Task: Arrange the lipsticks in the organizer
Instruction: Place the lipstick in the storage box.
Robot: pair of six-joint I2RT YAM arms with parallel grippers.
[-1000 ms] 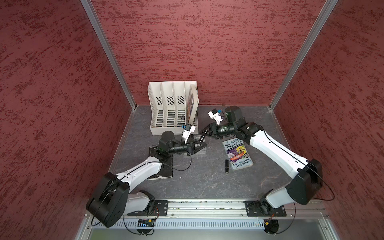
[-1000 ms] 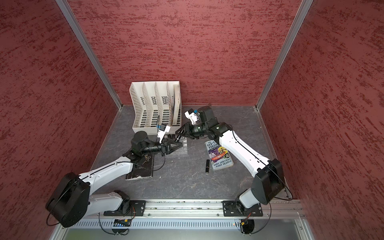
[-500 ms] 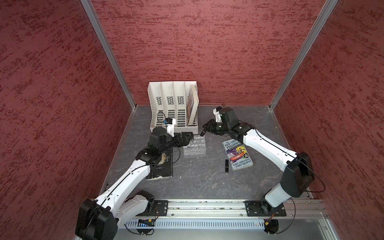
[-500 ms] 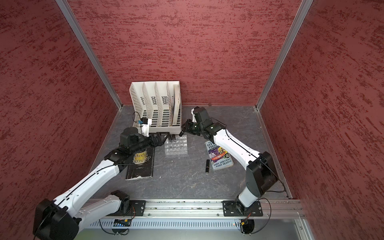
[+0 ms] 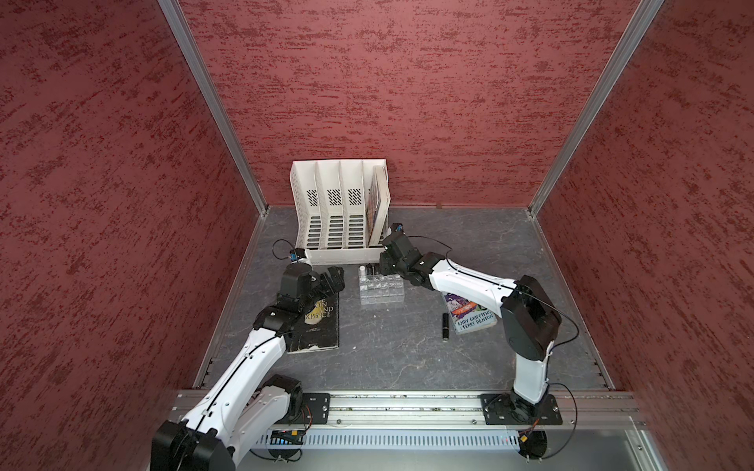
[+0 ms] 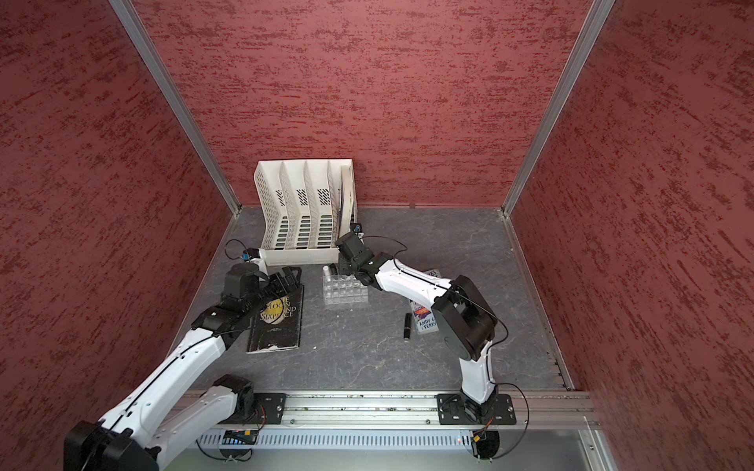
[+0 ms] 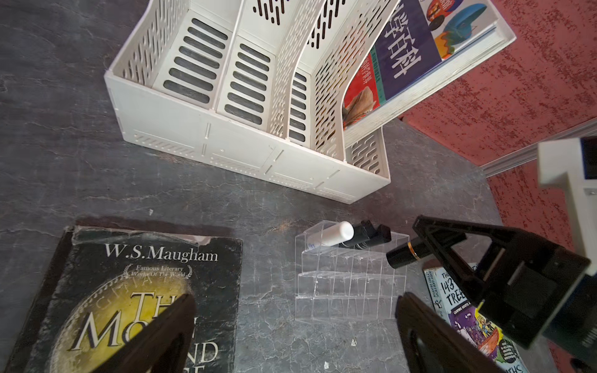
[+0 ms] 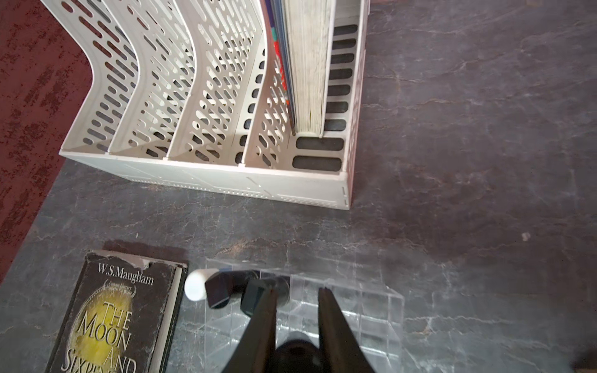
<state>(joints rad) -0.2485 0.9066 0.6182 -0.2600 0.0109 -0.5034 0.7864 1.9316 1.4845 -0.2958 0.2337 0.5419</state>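
Right wrist, held lipstick [image 8: 295, 350] mostly hidden in right end effector [image 8: 297, 290]

— What kind of place is this?

— A robot test cell in a lab. Red textured wall panels [image 5: 408, 81], joined by aluminium corner posts [image 5: 215, 110], box in a dark slate-look surface [image 5: 469, 240] on three sides.

— What else points that way?

— At six o'clock an aluminium rail [image 5: 408, 410] carries the bases of the left arm [image 5: 261, 354] and the right arm [image 5: 469, 281], with loose cables [image 5: 567, 326]. The things look like set props: a white file rack [image 5: 342, 256] at twelve o'clock, a worn book [image 5: 322, 326] at nine, a clear organizer [image 5: 381, 289] in the middle.
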